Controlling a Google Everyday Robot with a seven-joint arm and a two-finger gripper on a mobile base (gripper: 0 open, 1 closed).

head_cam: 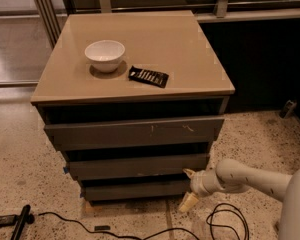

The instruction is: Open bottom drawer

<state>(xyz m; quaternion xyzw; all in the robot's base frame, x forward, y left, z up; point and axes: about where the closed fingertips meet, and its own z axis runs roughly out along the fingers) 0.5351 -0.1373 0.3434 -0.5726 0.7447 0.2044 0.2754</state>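
The bottom drawer point(135, 189) is the lowest dark grey front of the three, low near the floor, with only a narrow dark gap above it. My gripper point(188, 188) is at its right end, at the end of the white arm coming in from the right. One cream finger point(189, 173) points up near the drawer's top right corner and the other point(187, 202) points down toward the floor, so the gripper is open. It holds nothing.
Above are the middle front point(137, 166) and the wide scuffed top front point(135, 132). On the tan cabinet top point(190, 59) stand a white bowl point(105, 55) and a dark packet point(148, 76). Black cables point(225, 221) and a black tool point(20, 223) lie on the speckled floor.
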